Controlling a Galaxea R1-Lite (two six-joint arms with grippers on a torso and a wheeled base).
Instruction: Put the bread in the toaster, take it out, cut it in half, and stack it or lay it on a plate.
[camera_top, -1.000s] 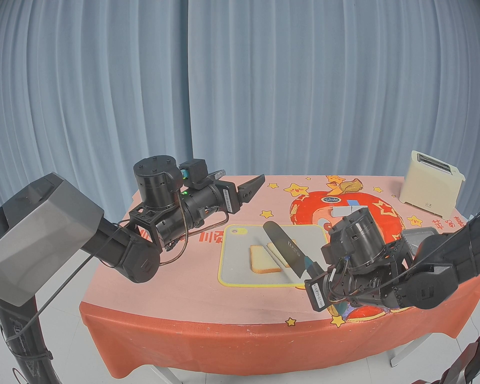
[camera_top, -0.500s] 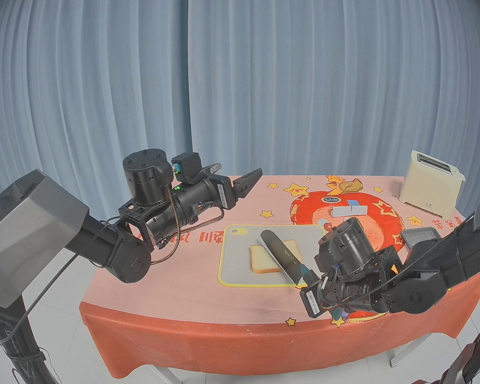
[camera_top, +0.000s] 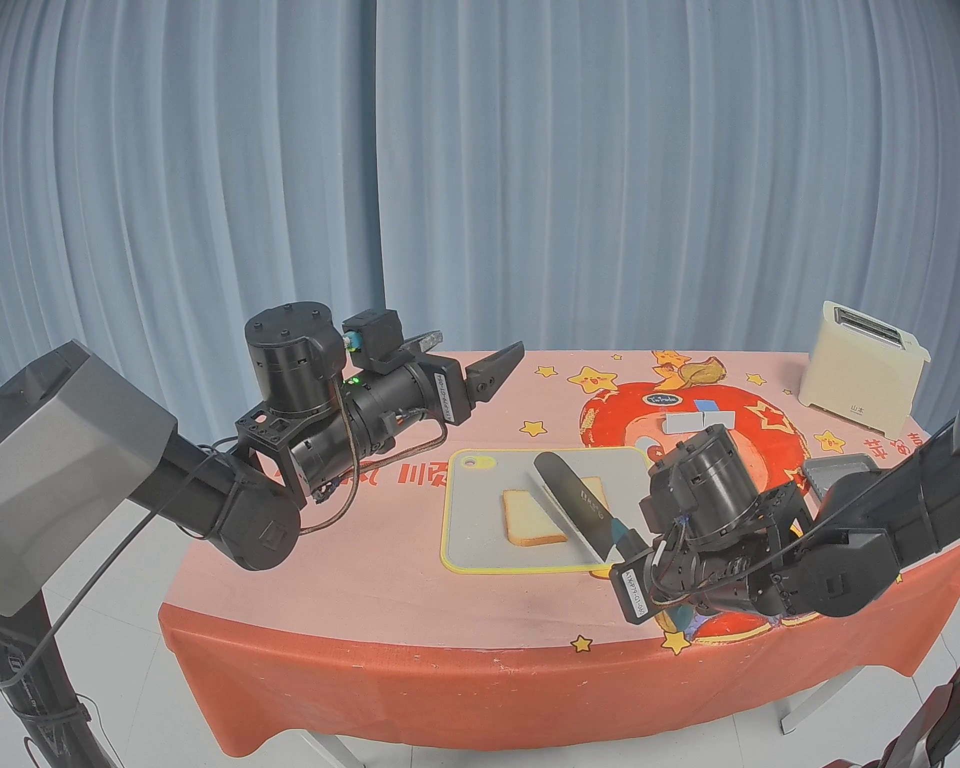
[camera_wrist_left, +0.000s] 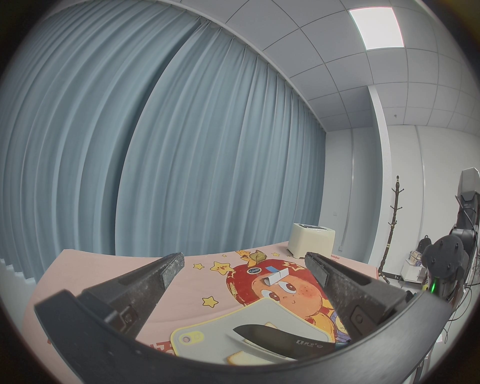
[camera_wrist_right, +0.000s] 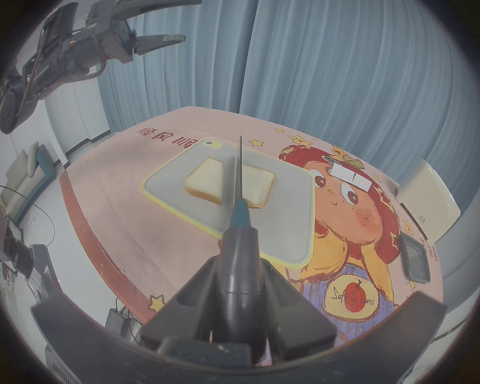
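My head camera looks forward and down over the surface (camera_top: 330, 590). My left wrist camera faces level across it toward the curtain (camera_wrist_left: 200, 150); my right one sights along the knife (camera_wrist_right: 239, 217), near the cutting board (camera_wrist_right: 285, 225), which all three share.

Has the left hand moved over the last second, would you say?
Yes: the left hand drew slightly back toward the robot's left and up, away from the cutting board.
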